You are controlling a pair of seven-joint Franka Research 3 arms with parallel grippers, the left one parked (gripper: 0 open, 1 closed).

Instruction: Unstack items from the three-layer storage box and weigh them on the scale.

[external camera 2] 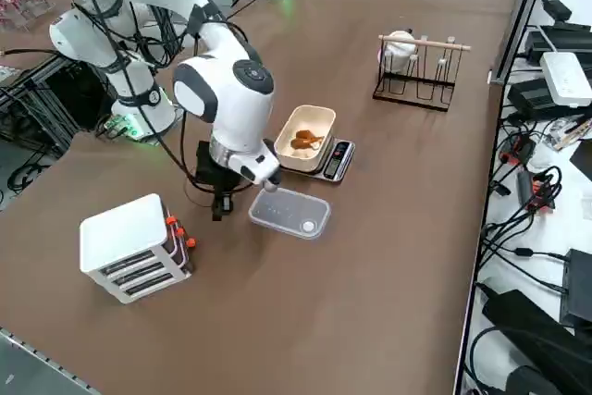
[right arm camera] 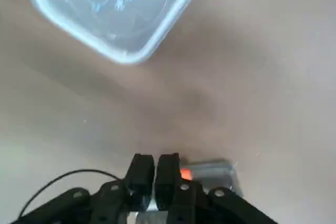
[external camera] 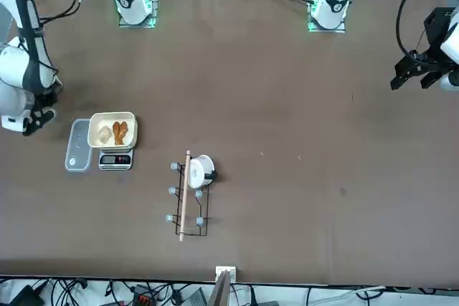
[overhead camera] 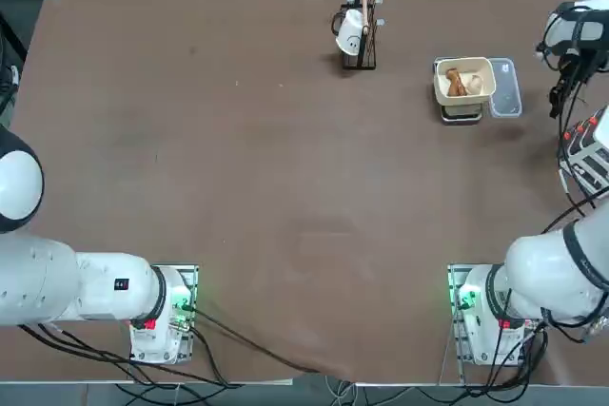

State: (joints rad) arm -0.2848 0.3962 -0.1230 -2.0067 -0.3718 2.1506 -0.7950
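The three-layer storage box [external camera 2: 137, 247], a white slatted rack with orange tabs [external camera 2: 178, 229], stands near the table's right edge and also shows in the top view [overhead camera: 584, 153]. My right gripper [external camera 2: 220, 209] hangs just above the table between the box and a clear panel [external camera 2: 289, 213]. In the wrist view the gripper [right arm camera: 154, 161] is shut, its fingers nearly together with nothing between them; an orange tab [right arm camera: 185, 173] lies just beside them. The scale [external camera 2: 335, 159] carries a cream tray [overhead camera: 481, 94] holding brown and pale items [overhead camera: 459, 83].
A dark upright stand with a white cup [overhead camera: 354, 33] stands at the far middle of the table, seen too in the right side view [external camera 2: 413, 66]. Cables and devices [external camera 2: 555, 71] lie beyond the table's far edge. Bare brown tabletop [overhead camera: 285, 187] fills the centre.
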